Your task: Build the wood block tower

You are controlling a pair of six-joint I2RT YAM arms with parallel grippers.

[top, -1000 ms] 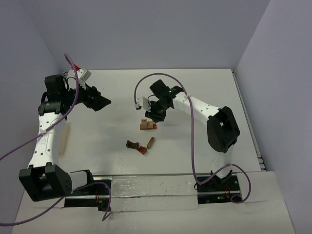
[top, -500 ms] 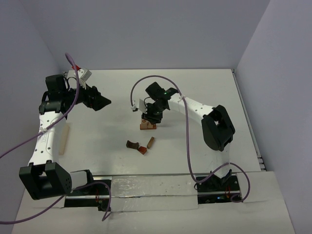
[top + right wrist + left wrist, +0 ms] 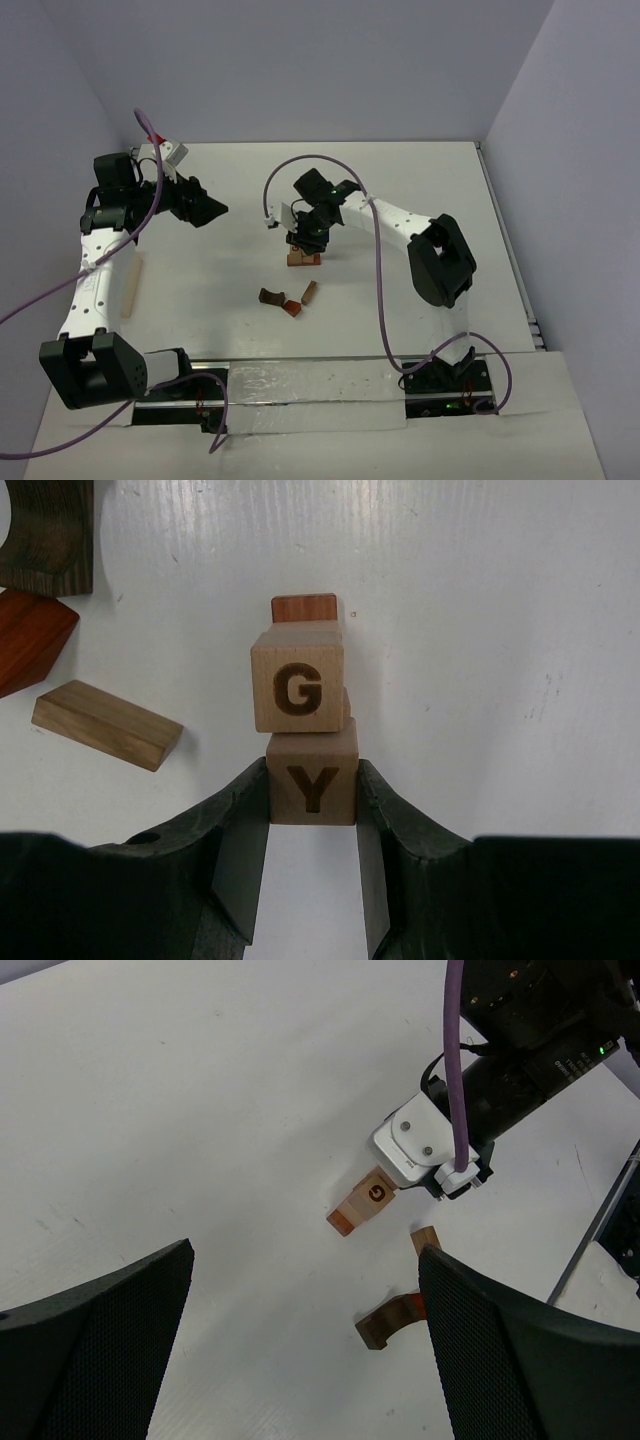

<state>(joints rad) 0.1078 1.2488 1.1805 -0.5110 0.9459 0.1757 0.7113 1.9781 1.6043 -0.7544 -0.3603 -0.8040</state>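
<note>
The white table carries everything you see from above. The left arm rises along its left edge, and the right arm reaches in from the right toward the centre. A purple cable trails from the right arm. A pale plank lies flat just beside the left arm.

Your left gripper hangs over the far left of the table, well apart from the blocks, with its fingers spread wide and nothing between them.

Your right gripper is at the table's centre with its fingers closed against both sides of the Y block.

The wood block tower stands directly under that gripper. In the right wrist view, the G block sits just beyond the Y block and touches it. A reddish block shows at the G block's far edge. You cannot tell whether the Y block rests on anything.

Three loose pieces lie near the tower, toward the arm bases: a dark arch, a red-brown wedge touching it, and a tan bar just beside.
</note>
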